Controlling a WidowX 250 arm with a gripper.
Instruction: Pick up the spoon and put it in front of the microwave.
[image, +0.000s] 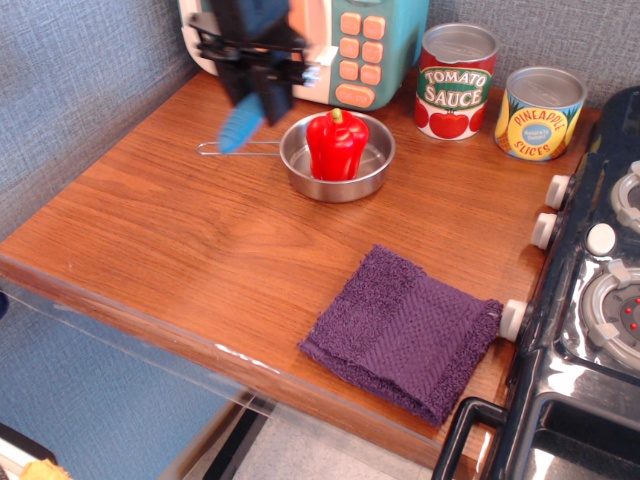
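Note:
My gripper (256, 88) hangs over the back left of the wooden counter, just in front of the microwave (365, 50), and is shut on the spoon. The spoon's ribbed blue handle (241, 126) hangs down from the jaws, above the pan's wire handle; its metal head is hidden inside the gripper. The microwave stands at the back edge with a teal body and salmon buttons; my arm covers much of its window.
A steel pan (336, 170) holding a red toy pepper (336, 146) sits right of the gripper. A tomato sauce can (455, 80) and a pineapple can (540, 113) stand at the back right. A purple cloth (405, 331) lies front right. A toy stove (595, 300) borders the right.

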